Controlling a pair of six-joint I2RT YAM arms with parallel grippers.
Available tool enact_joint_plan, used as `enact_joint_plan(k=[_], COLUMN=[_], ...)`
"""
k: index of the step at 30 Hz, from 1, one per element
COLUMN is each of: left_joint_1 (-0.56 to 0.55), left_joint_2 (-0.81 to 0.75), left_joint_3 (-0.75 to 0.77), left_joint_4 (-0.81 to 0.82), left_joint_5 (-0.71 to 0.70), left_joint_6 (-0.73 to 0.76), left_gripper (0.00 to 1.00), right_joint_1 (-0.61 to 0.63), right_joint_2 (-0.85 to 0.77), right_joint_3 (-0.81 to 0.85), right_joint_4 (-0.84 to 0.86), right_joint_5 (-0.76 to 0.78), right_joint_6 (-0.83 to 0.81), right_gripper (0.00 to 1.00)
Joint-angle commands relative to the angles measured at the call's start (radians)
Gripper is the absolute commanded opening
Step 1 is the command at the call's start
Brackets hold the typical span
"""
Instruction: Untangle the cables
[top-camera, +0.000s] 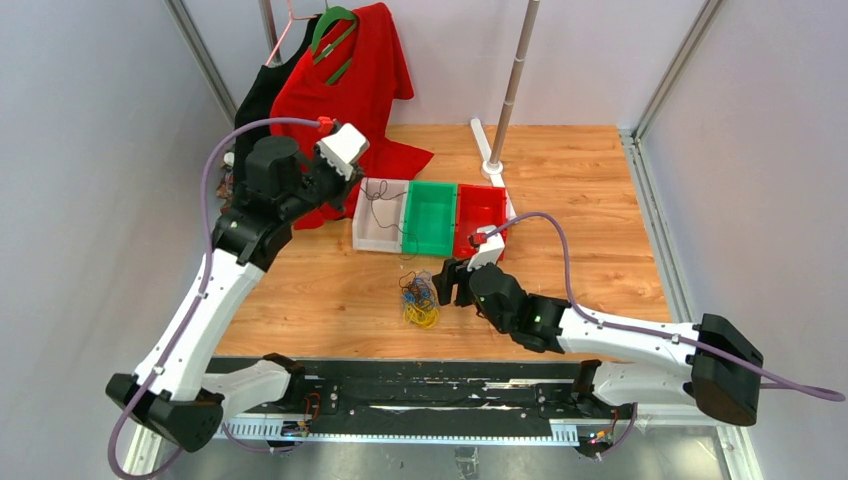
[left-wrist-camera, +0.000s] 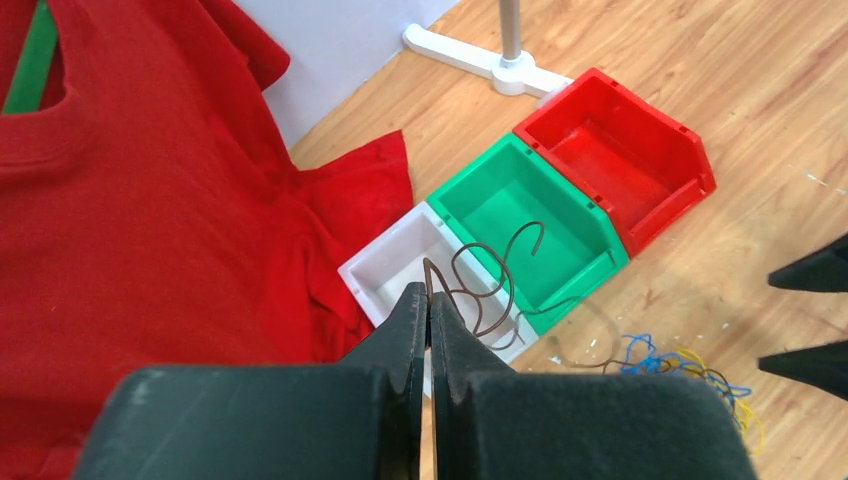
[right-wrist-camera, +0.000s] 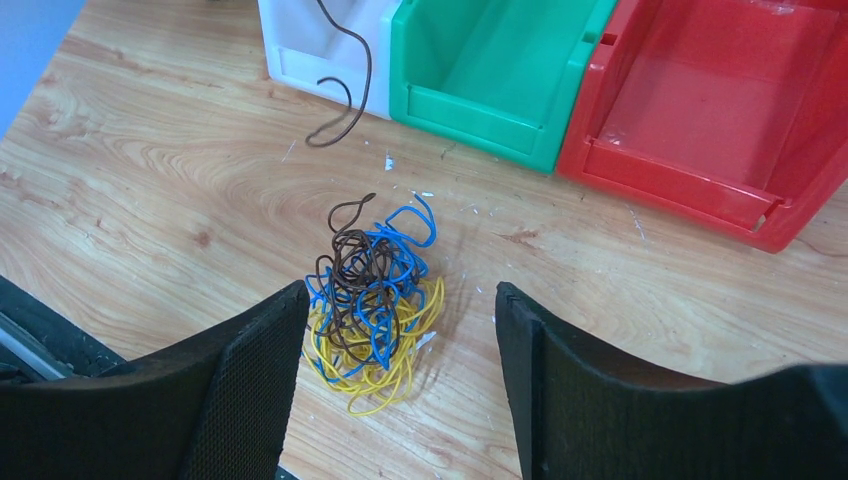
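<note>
1. The left gripper (left-wrist-camera: 428, 305) is clenched on one end of a dark brown cable (left-wrist-camera: 492, 292), which dangles in loose curls over the white bin (right-wrist-camera: 300, 62)
2. The right gripper (right-wrist-camera: 402, 292) is released, its jaws open above and to the right of the tangle (right-wrist-camera: 372, 322) of yellow, blue and brown cables on the wooden table (right-wrist-camera: 150, 180), just in front of the bins
3. Risk: the dangling cable's hooked tip could catch on the white bin's rim or on the green bin (right-wrist-camera: 470, 105), so a release might leave it draped outside
4. Risk: closing on the whole tangle would grab all the colours together and pull the knots tighter
5. Around: the red bin (right-wrist-camera: 680, 190) is last in the row, a red T-shirt (left-wrist-camera: 150, 200) hangs beside the left arm, and a pole stand (left-wrist-camera: 470, 55) is behind the bins; none of them blocks the tangle
</note>
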Motion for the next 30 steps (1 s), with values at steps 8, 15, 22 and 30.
enact_joint_plan(k=[8, 15, 22, 30], left_joint_1=[-0.002, 0.006, 0.017, 0.020], left_joint_2=[0.149, 0.202, 0.246, 0.300], left_joint_3=[0.070, 0.100, 0.095, 0.163], left_joint_4=[0.141, 0.168, 0.185, 0.199], left_joint_5=[-0.049, -0.089, -0.133, -0.173], left_joint_6=[0.007, 0.031, 0.093, 0.109], left_gripper=[0.00, 0.00, 0.00, 0.00], right_joint_1=[-0.045, -0.051, -0.068, -0.085], right_joint_2=[-0.061, -0.065, -0.095, -0.099], right_joint_3=[-0.003, -0.011, -0.031, -0.035], right_joint_4=[-0.028, -0.024, -0.029, -0.031], right_joint_5=[-0.004, -0.018, -0.026, -0.036], right_joint_6=[-0.015, -0.016, -0.015, -0.006], right_gripper=[0.67, 0.66, 0.65, 0.64])
